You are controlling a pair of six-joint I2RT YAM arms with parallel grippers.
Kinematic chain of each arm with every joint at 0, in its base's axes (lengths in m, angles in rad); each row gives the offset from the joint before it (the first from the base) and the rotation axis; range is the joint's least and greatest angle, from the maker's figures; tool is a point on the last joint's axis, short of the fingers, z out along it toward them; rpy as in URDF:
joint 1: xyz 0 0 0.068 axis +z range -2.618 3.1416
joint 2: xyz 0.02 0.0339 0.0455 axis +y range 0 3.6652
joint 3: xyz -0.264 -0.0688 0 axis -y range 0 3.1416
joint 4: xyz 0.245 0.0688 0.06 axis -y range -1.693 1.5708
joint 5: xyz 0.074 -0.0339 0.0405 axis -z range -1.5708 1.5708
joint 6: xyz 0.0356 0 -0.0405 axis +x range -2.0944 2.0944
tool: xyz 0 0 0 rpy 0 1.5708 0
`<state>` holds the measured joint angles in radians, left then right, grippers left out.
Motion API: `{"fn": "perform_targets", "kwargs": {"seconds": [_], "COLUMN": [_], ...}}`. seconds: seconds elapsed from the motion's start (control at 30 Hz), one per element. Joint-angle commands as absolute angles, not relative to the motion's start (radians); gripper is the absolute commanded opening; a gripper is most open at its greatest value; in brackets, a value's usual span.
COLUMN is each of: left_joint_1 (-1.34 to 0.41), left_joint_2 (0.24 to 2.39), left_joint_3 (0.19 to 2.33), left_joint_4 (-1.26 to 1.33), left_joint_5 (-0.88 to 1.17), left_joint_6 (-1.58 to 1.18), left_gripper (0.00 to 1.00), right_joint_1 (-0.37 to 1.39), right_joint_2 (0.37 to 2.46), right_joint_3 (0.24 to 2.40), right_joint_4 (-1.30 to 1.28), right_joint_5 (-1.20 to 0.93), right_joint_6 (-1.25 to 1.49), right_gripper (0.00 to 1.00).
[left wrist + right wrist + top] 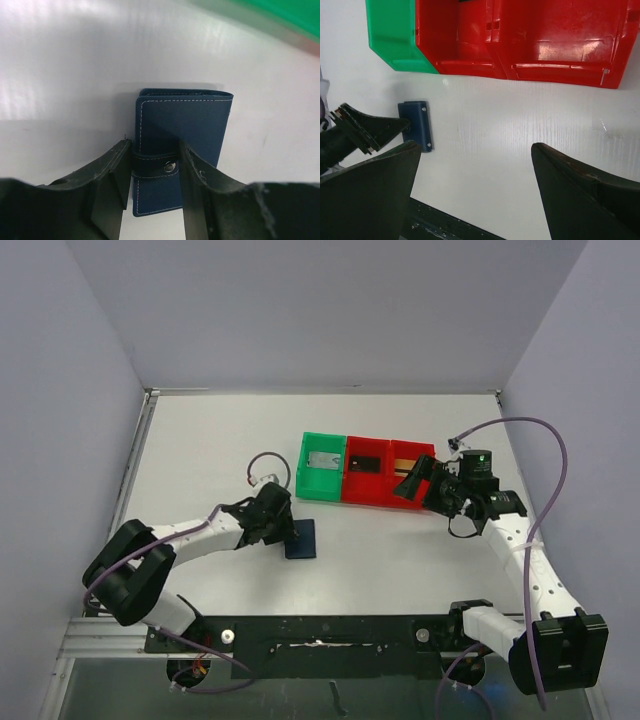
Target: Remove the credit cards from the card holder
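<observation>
The left tool (154,150) is clenched on the card holder (185,120) at its snap tab (157,167). The holder lies closed and flat on the white counter (75,75), extending ahead of the tool. The right tool (476,150) hangs released above the counter, with the red trays (545,40) and green tray (390,30) beyond it. Only the overhead view shows the credit cards (365,463) in those trays and the pale walls (60,390) around the counter.

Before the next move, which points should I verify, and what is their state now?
1. Card holder lies closed, flat on the table: ok.
2. Left gripper straddles the closure tab: ok.
3. Fingers firmly pinch the tab: cannot tell.
4. Right gripper open, empty: ok.
5. Silver-grey card in green tray, black card and gold-orange card in red trays: ok.
</observation>
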<state>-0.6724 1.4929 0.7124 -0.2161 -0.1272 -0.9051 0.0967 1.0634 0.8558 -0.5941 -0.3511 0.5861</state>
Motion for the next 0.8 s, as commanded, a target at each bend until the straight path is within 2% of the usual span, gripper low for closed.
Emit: {"fn": "perform_targets", "kwargs": {"seconds": [0.0, 0.17, 0.3, 0.47, 0.53, 0.77], "left_joint_1": [-0.806, -0.953, -0.999, -1.000, -0.999, -0.999], "left_joint_2": [1.542, 1.630, 1.656, 1.588, 1.540, 1.456], "left_joint_3": [0.700, 0.816, 0.866, 0.859, 0.839, 0.798], "left_joint_4": [-0.258, -0.253, -0.270, -0.315, -0.311, -0.210], "left_joint_5": [-0.106, -0.149, -0.180, -0.200, -0.213, -0.165], "left_joint_6": [-1.017, -1.063, -1.086, -1.074, -1.075, -1.054], "left_gripper": [0.35, 0.37, 0.49, 0.59, 0.60, 0.60], "right_joint_1": [0.086, 0.070, 0.074, 0.091, 0.111, 0.306], "right_joint_2": [1.045, 0.992, 0.997, 1.007, 1.009, 1.038], "right_joint_3": [0.836, 0.732, 0.688, 0.636, 0.597, 0.497], "right_joint_4": [-0.487, -0.371, -0.344, -0.337, -0.304, -0.192], "right_joint_5": [-0.370, -0.478, -0.548, -0.571, -0.577, -0.469], "right_joint_6": [0.670, 0.738, 0.745, 0.758, 0.785, 0.913], "right_gripper": [0.98, 0.98, 0.98, 0.98, 0.99, 0.90]}}
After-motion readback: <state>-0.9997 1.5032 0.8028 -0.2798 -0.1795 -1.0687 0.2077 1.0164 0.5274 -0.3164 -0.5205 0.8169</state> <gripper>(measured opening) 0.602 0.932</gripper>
